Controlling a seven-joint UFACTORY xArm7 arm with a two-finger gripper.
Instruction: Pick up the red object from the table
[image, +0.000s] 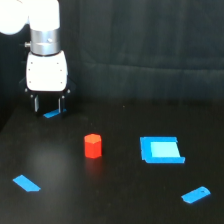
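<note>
The red object (93, 145), a small stubby red-orange block, stands upright on the black table (115, 195) near the middle of the exterior view. My gripper (49, 106) hangs from the white arm at the upper left, well to the left of and behind the red object. Its two dark fingers (36, 105) point down and stand apart, open, with nothing held between them. A small flat blue piece (51, 114) lies on the table just at the fingertips.
A flat light-blue square (160, 150) lies to the right of the red object. A thin blue piece (26, 183) lies at the front left and another blue piece (196, 194) at the front right. A dark curtain forms the background.
</note>
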